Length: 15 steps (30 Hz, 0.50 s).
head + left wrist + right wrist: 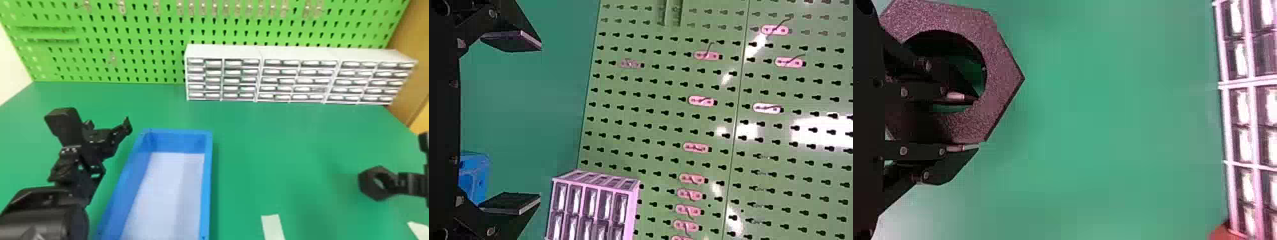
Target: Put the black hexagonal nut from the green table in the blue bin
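At the head view's right edge, my right gripper (394, 183) holds the black hexagonal nut (376, 183) over the green table (287, 153). In the right wrist view, one finger of the right gripper (970, 122) passes into the hole of the nut (998, 65) and the other lies outside its rim, clamping the ring between them. The blue bin (208, 178) stands left of centre, well to the left of the nut. Beside the bin's left wall is my left gripper (110, 126); the left wrist view shows that gripper (524, 122) open, with nothing between its fingers.
A white drawer cabinet (300, 54) stands along the table's back, before the green pegboard (127, 38). A pale strip (273, 226) lies near the front, right of the bin, and another pale piece (419, 229) is at the lower right.
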Available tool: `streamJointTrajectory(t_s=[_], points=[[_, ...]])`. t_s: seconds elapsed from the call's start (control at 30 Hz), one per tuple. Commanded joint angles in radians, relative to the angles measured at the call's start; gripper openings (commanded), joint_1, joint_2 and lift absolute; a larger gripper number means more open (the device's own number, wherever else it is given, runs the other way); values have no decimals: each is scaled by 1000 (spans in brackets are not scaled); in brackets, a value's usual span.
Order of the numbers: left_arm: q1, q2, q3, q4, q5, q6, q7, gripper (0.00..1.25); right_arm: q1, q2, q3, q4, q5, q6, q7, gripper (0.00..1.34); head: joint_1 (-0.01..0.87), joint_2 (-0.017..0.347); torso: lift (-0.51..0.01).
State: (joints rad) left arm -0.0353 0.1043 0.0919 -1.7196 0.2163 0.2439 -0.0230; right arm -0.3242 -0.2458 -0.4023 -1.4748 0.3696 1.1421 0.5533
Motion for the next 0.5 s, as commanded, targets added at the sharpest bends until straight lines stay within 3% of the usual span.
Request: streamJointTrajectory(t_s=[0.0, 0.47], points=[[0, 2, 0, 0, 0, 0, -2, 1046, -1, 0, -1, -44, 11, -33, 0, 328, 666, 32, -100], [0, 0, 2, 0, -2, 0, -2, 1046, 7, 13, 33, -176, -26, -222, -1, 328, 666, 32, -100]])
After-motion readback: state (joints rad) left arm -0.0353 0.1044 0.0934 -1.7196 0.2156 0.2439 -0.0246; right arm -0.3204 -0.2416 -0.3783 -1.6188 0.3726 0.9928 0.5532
